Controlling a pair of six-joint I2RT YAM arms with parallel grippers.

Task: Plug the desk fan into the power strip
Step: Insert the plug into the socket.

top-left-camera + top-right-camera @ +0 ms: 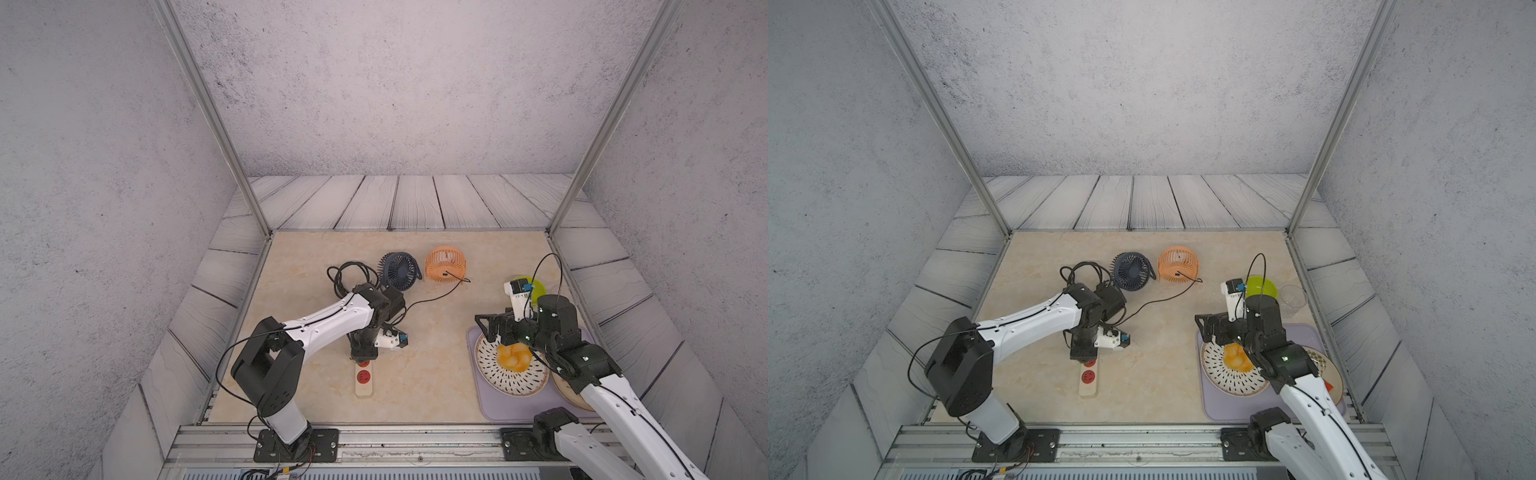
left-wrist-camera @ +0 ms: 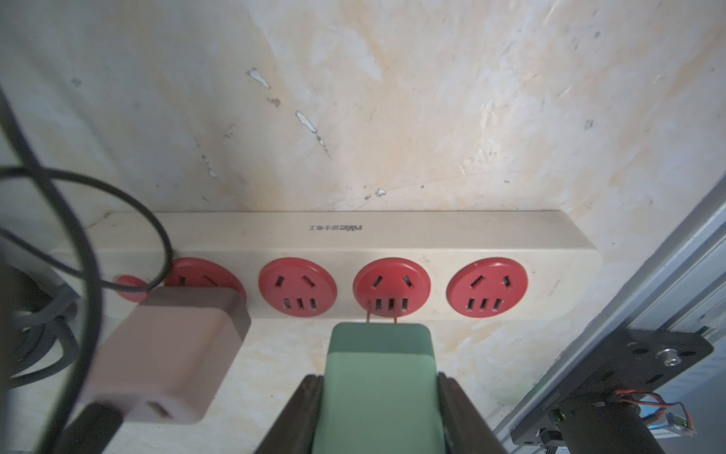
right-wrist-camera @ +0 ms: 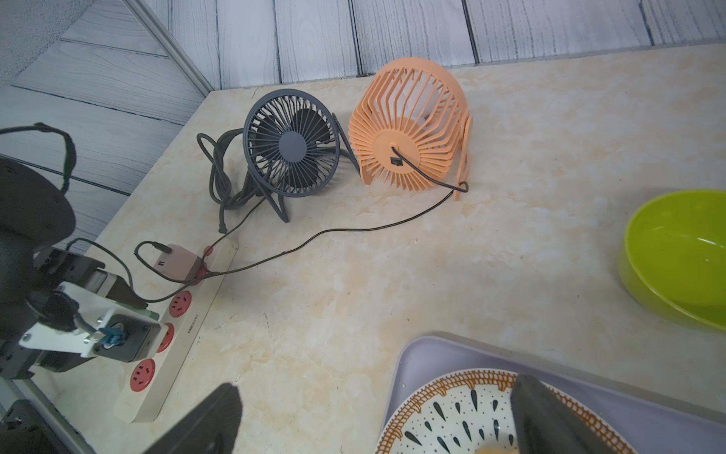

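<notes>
Grips green plug (image 2: 379, 353) in left claw (image 2: 379, 381), lower centre, prongs aimed at power strip (image 2: 393, 239) socket (image 2: 391, 285) for insertion; right claw (image 3: 377, 387) wide open, empty

Power strip (image 2: 393, 239) just ahead of the left gripper (image 2: 378, 389): smooth cream plastic, matt red socket faces (image 2: 297, 287). Green plug (image 2: 379, 346) in that gripper: satin plastic, thin metal prongs (image 2: 395, 316). Bench (image 2: 393, 98) beneath: glossy marble-look, scuffed.

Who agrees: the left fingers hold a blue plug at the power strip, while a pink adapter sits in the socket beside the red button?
Wrong colour: the left wrist view shows a green plug in the left fingers. The power strip, pink adapter and red button are as stated.
</notes>
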